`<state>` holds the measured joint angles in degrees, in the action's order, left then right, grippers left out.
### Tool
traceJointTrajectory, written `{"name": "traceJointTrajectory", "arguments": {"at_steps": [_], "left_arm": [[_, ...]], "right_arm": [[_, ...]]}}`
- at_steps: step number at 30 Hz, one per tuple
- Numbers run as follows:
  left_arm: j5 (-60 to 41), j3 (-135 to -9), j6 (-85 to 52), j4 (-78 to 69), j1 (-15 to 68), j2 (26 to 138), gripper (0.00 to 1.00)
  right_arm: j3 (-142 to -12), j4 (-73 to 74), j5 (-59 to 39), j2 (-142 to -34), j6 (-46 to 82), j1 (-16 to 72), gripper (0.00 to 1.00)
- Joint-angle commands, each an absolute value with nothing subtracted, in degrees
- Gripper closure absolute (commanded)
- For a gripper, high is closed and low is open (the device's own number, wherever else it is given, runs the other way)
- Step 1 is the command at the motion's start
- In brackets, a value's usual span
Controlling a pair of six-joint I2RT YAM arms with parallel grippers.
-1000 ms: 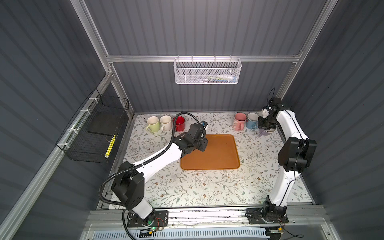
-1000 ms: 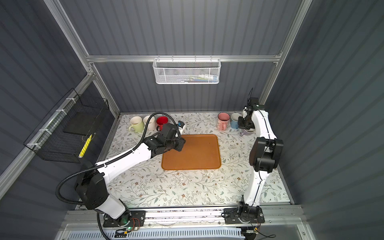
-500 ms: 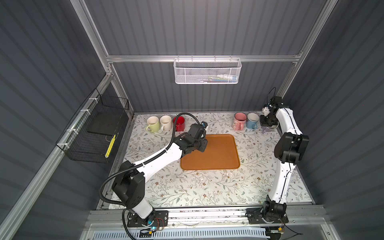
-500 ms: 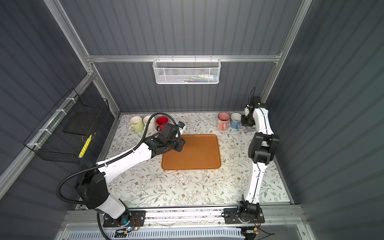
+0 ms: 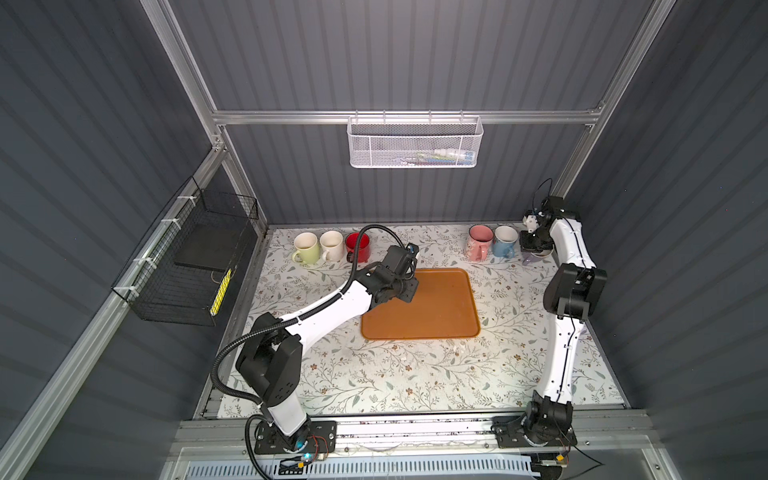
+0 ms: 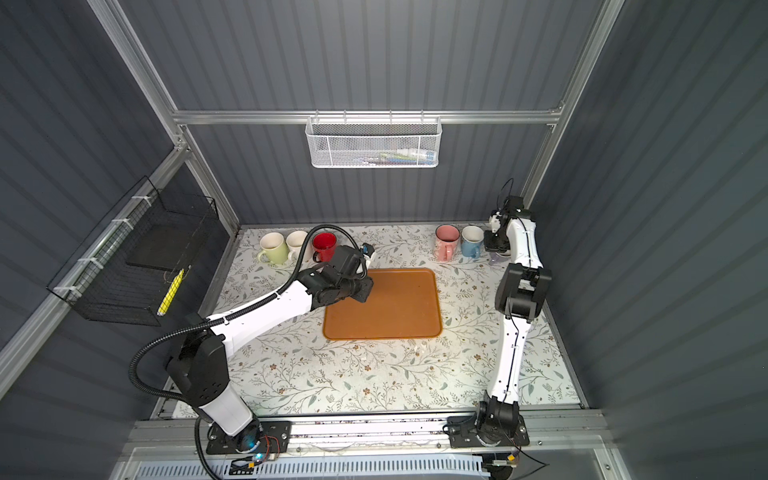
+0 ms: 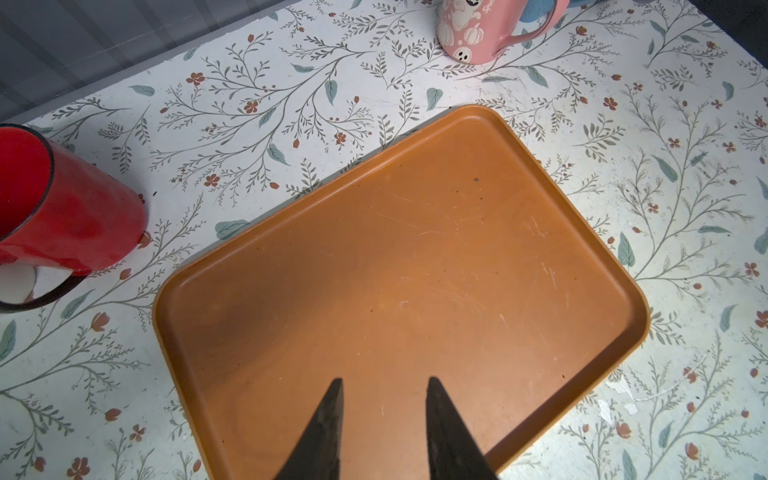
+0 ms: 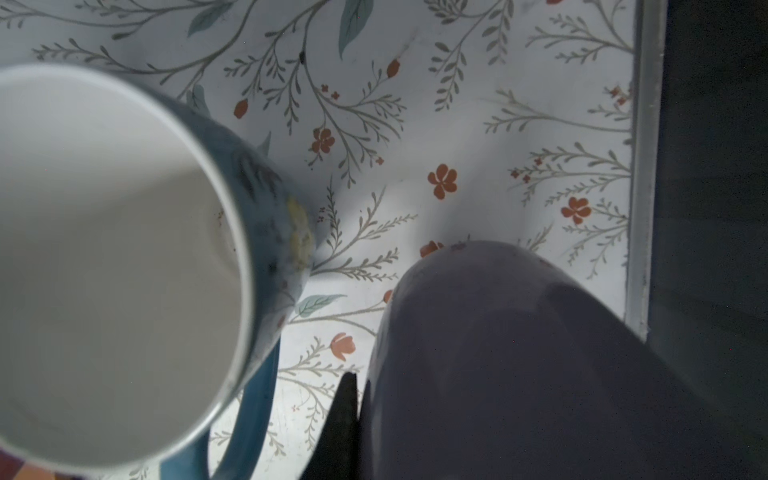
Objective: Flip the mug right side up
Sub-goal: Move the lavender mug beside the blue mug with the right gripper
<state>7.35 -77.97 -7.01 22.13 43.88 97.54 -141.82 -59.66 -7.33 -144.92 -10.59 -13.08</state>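
Your left arm (image 5: 332, 307) reaches forward toward the middle, left gripper (image 7: 385, 380) fingers parted and empty. Your right arm (image 5: 567, 239) stretches far back, right gripper (image 5: 534, 248) pointing down, fingers clamped on the purple mug (image 8: 519, 353).

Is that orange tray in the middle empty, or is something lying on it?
Empty. The orange plastic tray shows only its bare, scratched floor in the left wrist view.

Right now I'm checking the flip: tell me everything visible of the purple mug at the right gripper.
The purple mug is dull greyish purple, smooth, faintly glossy, ceramic by its look. It is at the back right corner of the table, beside the blue mug but apart from it. The right gripper is shut on it, one of its fingers against the wall. Rim, handle and which way up: cannot tell.
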Motion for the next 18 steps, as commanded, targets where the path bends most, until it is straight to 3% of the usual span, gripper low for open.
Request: {"name": "traceJointTrajectory", "arguments": {"at_steps": [1,18], "left_arm": [[6.2,-79.9,-6.9,23.6,43.8,98.9,0.66],[6.0,-79.8,-6.8,23.5,43.8,98.4,0.66]], "right_arm": [[-146.8,-59.7,-9.0,-146.6,-11.4,-13.2,1.00],[-146.1,-58.9,-9.1,-148.2,-11.0,-13.5,1.00]]}}
